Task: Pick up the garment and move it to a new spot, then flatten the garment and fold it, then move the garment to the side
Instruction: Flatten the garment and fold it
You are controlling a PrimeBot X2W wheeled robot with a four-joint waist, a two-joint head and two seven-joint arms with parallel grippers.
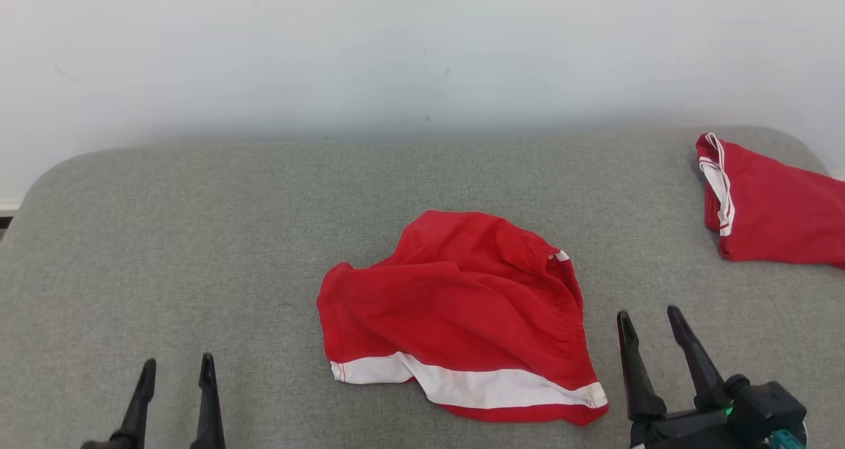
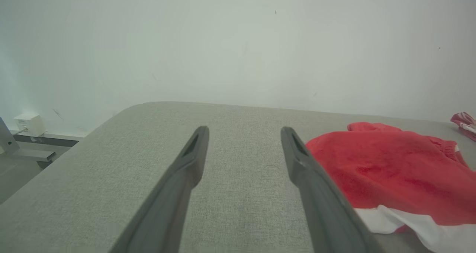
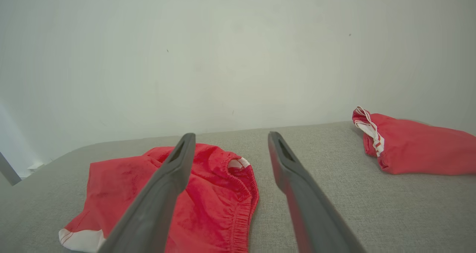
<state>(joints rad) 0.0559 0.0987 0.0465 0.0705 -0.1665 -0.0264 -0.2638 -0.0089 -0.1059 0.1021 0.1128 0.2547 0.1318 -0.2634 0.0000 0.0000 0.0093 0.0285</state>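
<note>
1. The left gripper (image 1: 179,360) sits lowest in the head view. Its two dark fingers are spread wide with nothing between them, above bare cloth and well apart from the garment. In the left wrist view, the left gripper (image 2: 244,129) is just as wide, with only grey weave in the gap.
2. The right gripper (image 1: 648,311) is also released and holds nothing. It is just beside the garment's right edge, near the white-banded waist corner. It does not touch the fabric there. The right wrist view shows the right gripper (image 3: 231,134) with its fingers splayed.
3. The grey fabric-covered surface (image 1: 198,238) has rounded corners and meets a pale wall (image 1: 396,53) behind.
4. The garment (image 1: 462,304), red shorts with a white band down the side, lies rumpled near the surface's middle, its elastic waist towards the right gripper.
5. A second red garment (image 1: 772,211) with white stripes lies at the far right, well apart.
</note>
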